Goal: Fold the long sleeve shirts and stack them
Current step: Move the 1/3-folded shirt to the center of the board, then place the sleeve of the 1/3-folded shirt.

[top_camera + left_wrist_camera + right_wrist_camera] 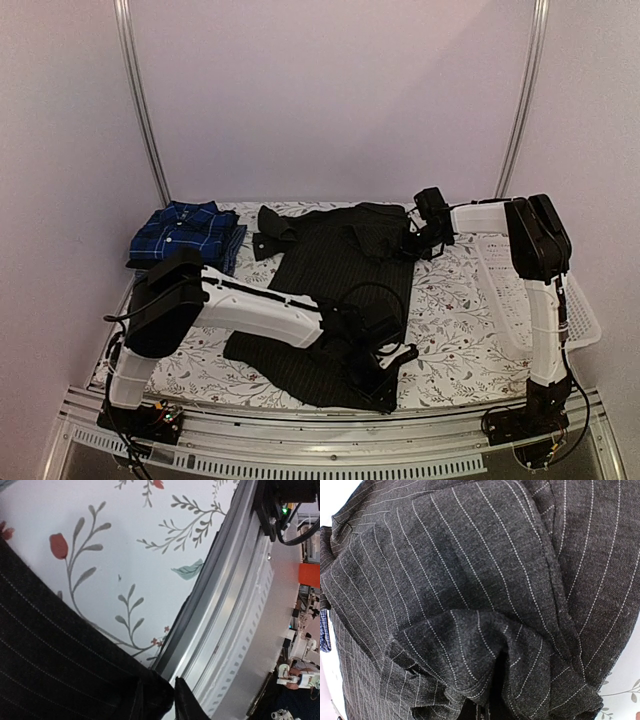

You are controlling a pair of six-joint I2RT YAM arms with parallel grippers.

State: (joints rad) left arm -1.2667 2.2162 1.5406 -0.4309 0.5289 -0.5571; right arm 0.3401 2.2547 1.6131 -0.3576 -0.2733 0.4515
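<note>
pinstripe shirt [330, 290] lies spread at centre, plaid shirt [188, 235] folded far left. near hem lies at part-open left gripper [385, 380], far shoulder in tight-closed right gripper [428, 232]. fold likely starting; hem must be carried over evenly.

light: soft, even, pinkish | shadows: faint | glare: mild on metal rail [235, 610] | focus: pinstriped shirt [470, 580] weave sharp close-up

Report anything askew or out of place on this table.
The pinstriped shirt lies skewed and rumpled, its near corner at the table's front edge by the part-open left gripper, far side bunched at the right gripper. The plaid shirt sits neatly folded.
</note>
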